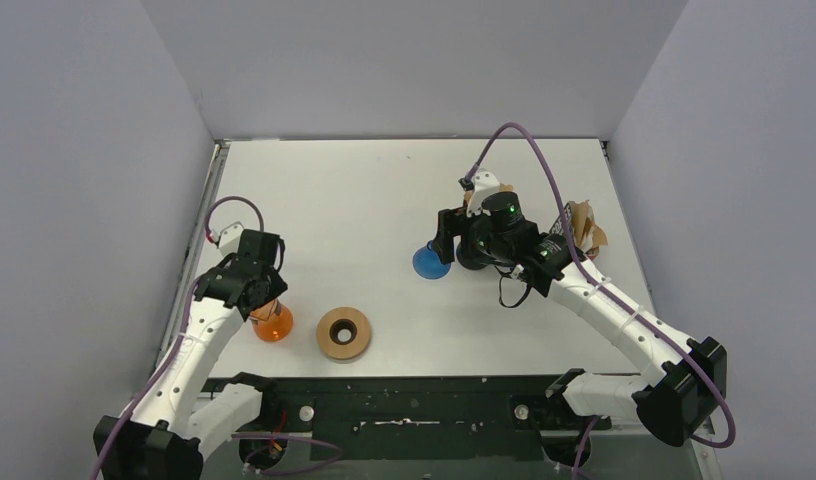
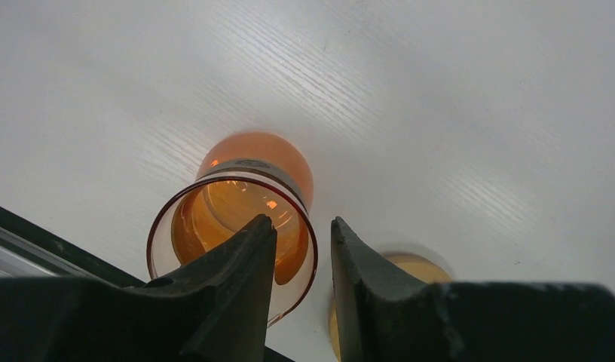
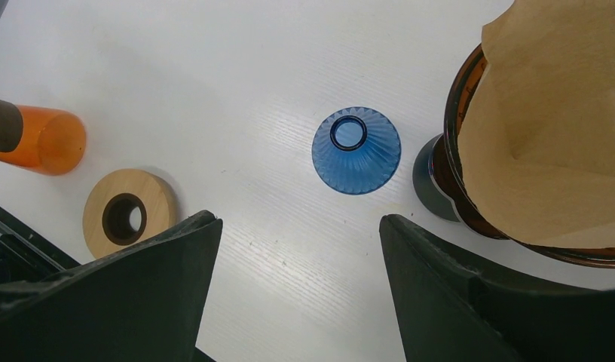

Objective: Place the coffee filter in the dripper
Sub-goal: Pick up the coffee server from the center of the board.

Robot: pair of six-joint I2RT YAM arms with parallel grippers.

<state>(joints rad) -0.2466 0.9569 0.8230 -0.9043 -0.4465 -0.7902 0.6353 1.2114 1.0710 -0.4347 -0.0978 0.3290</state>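
Note:
The blue ribbed dripper (image 1: pixel 429 263) stands upside down, narrow end up, on the white table; it also shows in the right wrist view (image 3: pixel 356 151). Brown paper coffee filters (image 3: pixel 553 113) sit in a dark amber holder (image 3: pixel 449 128) at the right, and also show in the top view (image 1: pixel 585 226). My right gripper (image 3: pixel 297 226) is open wide and empty, above the table just short of the dripper and left of the filters. My left gripper (image 2: pixel 301 222) is narrowly open over an orange glass carafe (image 2: pixel 237 211), one finger inside its rim and one outside.
A wooden ring (image 1: pixel 344 332) lies right of the orange carafe (image 1: pixel 272 320), near the table's front edge. Grey walls enclose the table on three sides. A black rail runs along the near edge.

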